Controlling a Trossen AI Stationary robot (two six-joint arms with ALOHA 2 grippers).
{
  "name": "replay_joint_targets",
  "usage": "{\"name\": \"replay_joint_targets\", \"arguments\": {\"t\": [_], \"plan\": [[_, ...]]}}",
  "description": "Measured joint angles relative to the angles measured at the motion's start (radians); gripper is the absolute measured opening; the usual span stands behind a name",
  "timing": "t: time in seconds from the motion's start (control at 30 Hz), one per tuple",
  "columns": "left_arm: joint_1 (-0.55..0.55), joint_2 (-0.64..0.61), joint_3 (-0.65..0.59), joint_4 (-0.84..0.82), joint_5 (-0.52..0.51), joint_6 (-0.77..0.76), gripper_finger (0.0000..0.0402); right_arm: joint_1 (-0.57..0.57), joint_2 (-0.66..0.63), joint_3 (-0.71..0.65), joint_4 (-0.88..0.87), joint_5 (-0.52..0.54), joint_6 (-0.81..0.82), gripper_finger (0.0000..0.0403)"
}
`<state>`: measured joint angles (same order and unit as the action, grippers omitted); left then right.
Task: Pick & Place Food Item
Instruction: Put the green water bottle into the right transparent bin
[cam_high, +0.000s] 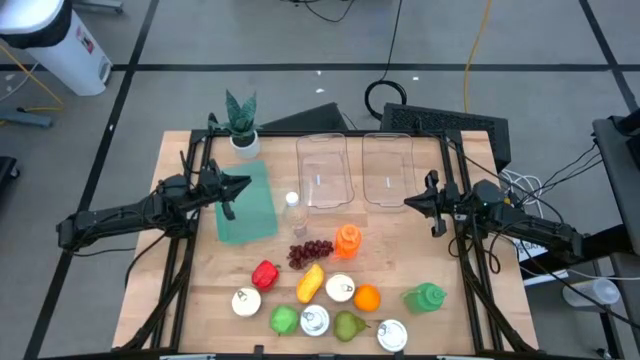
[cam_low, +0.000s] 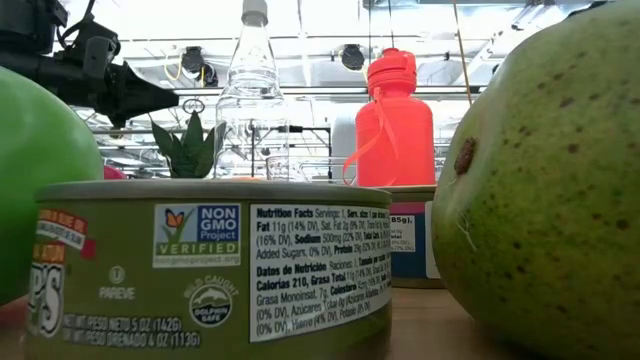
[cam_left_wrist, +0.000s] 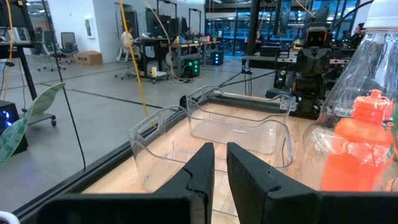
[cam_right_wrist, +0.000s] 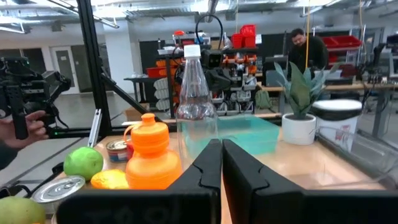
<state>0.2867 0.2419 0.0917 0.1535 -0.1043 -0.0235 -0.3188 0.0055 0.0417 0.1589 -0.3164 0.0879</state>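
Across the pale wooden counter (cam_high: 200, 300): two clear plastic bins side by side at the back, left bin (cam_high: 322, 170) and right bin (cam_high: 388, 168), both with nothing in them. Beside the left bin, a translucent green tray (cam_high: 247, 205), with a small potted plant in a white pot (cam_high: 241, 124) behind it. Over the tray's back edge, the left gripper (cam_high: 243, 183), jaws nearly shut on nothing. Just off the right bin's outer edge, the right gripper (cam_high: 412, 202), jaws likewise closed and holding nothing. Toward the middle, a clear plastic bottle (cam_high: 293, 212) and an orange squeeze bottle (cam_high: 347, 240) standing upright, with a bunch of dark red grapes (cam_high: 310, 252) between them. Along the front: red pepper (cam_high: 264, 273), yellow mango (cam_high: 311, 283), orange fruit (cam_high: 367, 298), green apple (cam_high: 285, 320), green pear (cam_high: 349, 325), green bottle (cam_high: 427, 297), several round tins (cam_high: 315, 321)
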Motion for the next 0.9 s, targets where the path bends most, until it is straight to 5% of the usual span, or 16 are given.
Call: {"name": "replay_joint_targets", "arguments": {"t": [0.63,0.9], "plan": [[0.000,0.000,0.000,0.102,-0.053,0.028,0.0050,0.000,0.004,0.000,0.019,0.000,-0.074,0.0004],[0.000,0.000,0.000,0.064,0.037,-0.084,0.0050,0.000,0.006,0.000,0.061,-0.001,-0.071,0.0004]]}}
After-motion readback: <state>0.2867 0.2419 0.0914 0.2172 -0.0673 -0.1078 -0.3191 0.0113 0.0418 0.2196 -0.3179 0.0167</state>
